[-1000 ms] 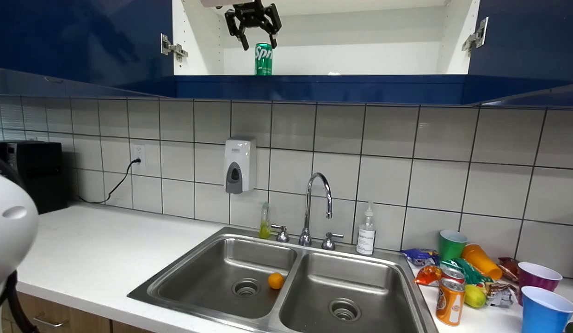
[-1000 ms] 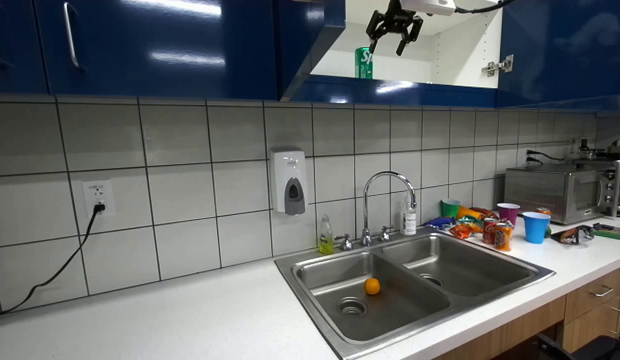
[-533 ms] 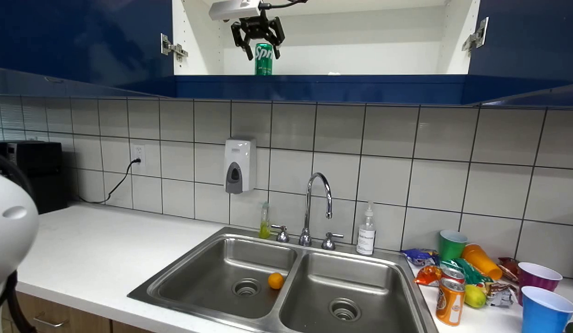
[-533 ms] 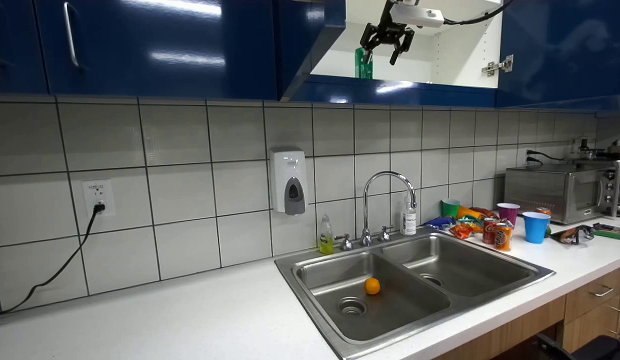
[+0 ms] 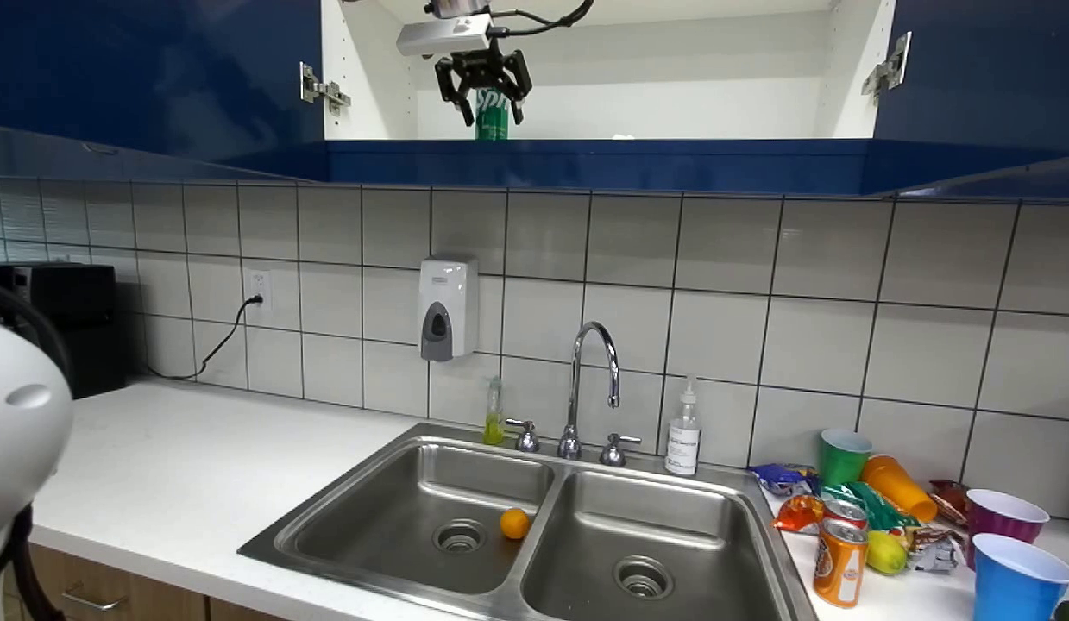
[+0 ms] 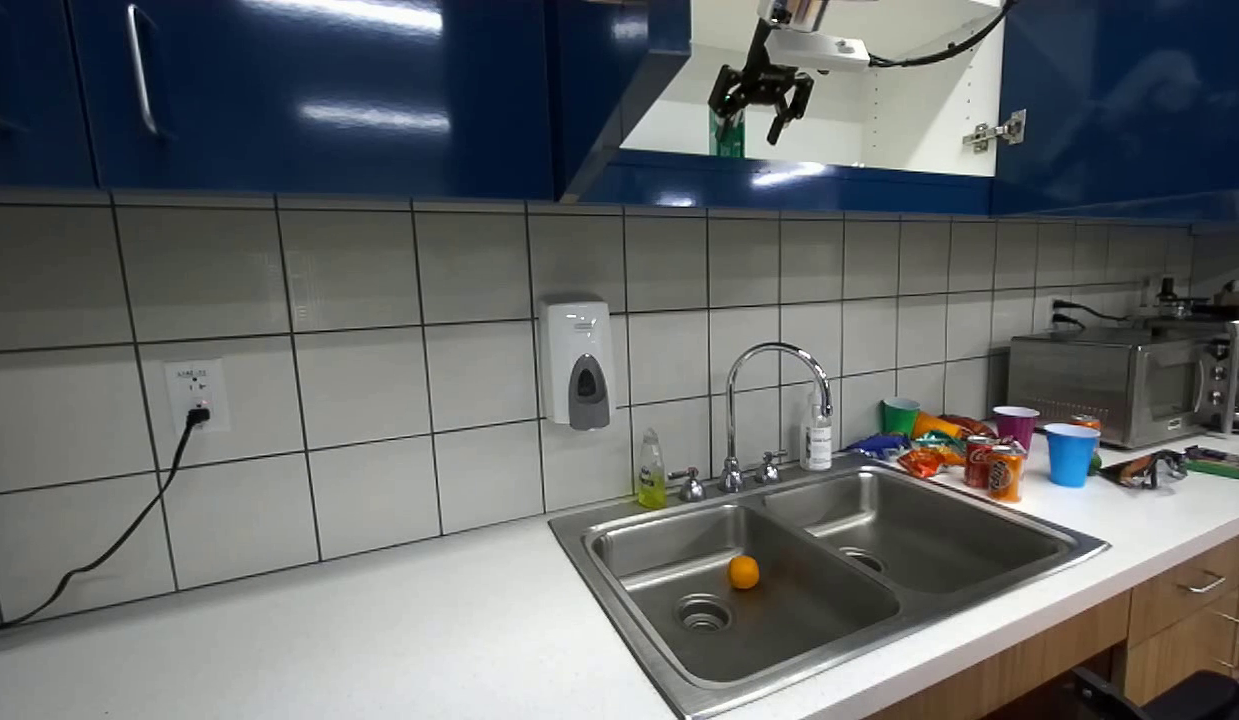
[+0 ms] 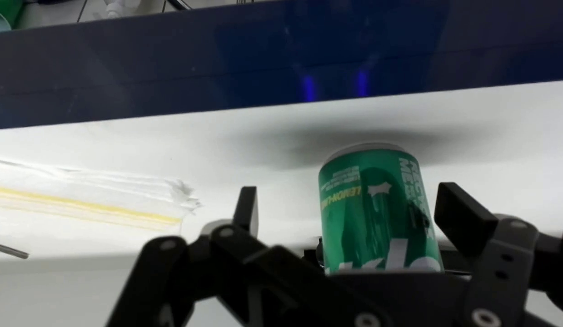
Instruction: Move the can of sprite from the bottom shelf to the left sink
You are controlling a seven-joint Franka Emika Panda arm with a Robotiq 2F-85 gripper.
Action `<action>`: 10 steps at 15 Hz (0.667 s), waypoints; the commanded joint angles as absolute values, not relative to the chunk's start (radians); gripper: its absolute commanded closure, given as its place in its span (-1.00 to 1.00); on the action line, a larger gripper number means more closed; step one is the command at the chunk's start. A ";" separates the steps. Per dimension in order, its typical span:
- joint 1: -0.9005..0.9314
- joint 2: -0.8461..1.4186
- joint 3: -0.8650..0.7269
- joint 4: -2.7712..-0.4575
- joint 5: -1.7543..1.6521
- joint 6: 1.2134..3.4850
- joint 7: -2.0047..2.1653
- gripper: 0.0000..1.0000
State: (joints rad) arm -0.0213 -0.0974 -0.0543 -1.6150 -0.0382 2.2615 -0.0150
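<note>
While the wall cabinet [image 5: 586, 166], white inside with dark blue doors, backs the pincer [image 5: 493, 117] in both exterior views, the white counter [image 6: 359, 640] runs well below it. Directly under the pincer: the bottom shelf [image 7: 204, 145]; its white surface shows past the jaws in the wrist view, with the cabinet's dark blue front edge beyond. Well below the pincer, set into the counter: the two-basin sink [image 5: 538, 528], stainless steel. Its left sink [image 5: 370, 526] lies almost straight beneath the pincer in both exterior views; the right basin [image 5: 646, 522] is off to the right. Rising below the pincer at the back of the sink: a curved faucet [image 5: 575, 384]. Below the pincer and to its left in both exterior views hangs a white dispenser [image 6: 569, 350]. Pincer itself: pointing down, jaws spread wide apart, partly covering the can of sprite [image 7: 379, 213] in both exterior views. Well below the pincer and well to its right: a blue cup [image 5: 1021, 582], on the counter. Can: green, upright on the bottom shelf; in the wrist view it shows between the jaws, upper part hidden by the pincer's body. Cannot tell whether either jaw touches it. In the left sink, well below the pincer: a small round orange object [image 5: 515, 523].
</note>
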 commanded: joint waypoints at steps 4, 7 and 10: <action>-0.015 -0.082 -0.035 -1.565 -0.034 2.257 -0.027 -1.00; -0.017 -0.073 -0.034 -1.554 -0.033 2.258 -0.024 -1.00; -0.017 -0.068 -0.035 -1.550 -0.035 2.263 -0.023 -1.00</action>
